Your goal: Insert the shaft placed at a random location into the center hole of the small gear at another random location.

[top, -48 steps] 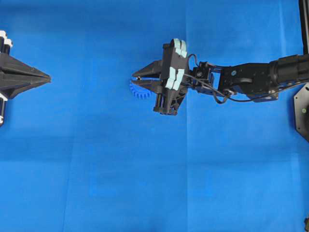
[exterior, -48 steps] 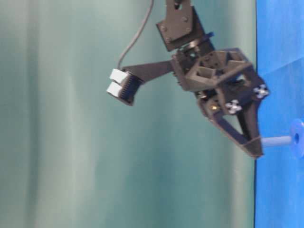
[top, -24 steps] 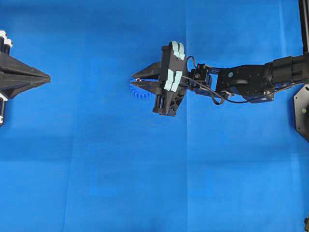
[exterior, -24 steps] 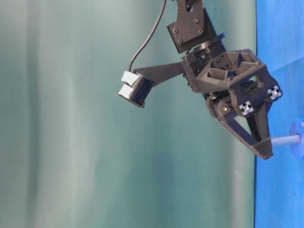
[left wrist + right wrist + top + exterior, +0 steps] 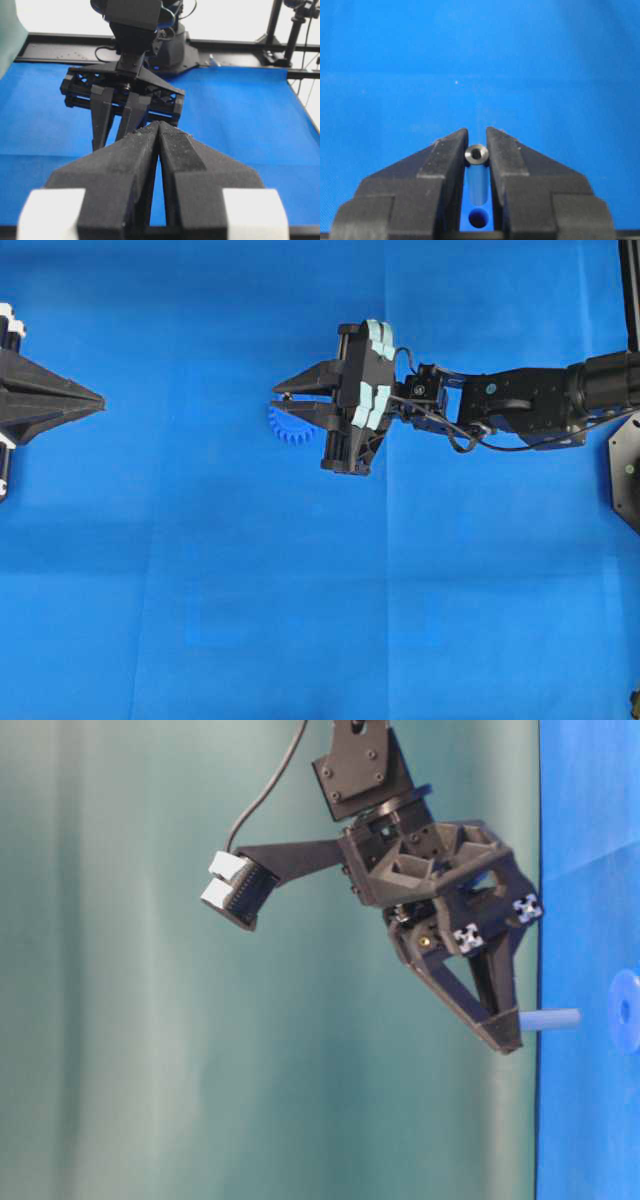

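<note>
Right gripper (image 5: 505, 1032) is clamped on the shaft (image 5: 552, 1019), which sticks out past the fingertips toward the gear (image 5: 627, 1011). From table level the shaft tip is short of the gear face, a clear gap between them, not yet in. The wrist view looks down the shaft (image 5: 477, 154) end-on between the right gripper (image 5: 477, 145) tips, with the hole (image 5: 478, 218) showing just below it, so alignment looks close but not exact. From overhead the right gripper (image 5: 283, 399) sits over the gear (image 5: 290, 427), hiding only its upper part.

Left gripper (image 5: 159, 131) is pressed together, holding nothing, parked well away from the gear.

To do this well: keep the grip firm, line the shaft axis up with the hole before advancing, go in slowly and straight. A tilted approach would likely push the gear across the cloth (image 5: 300, 590) rather than seat.
</note>
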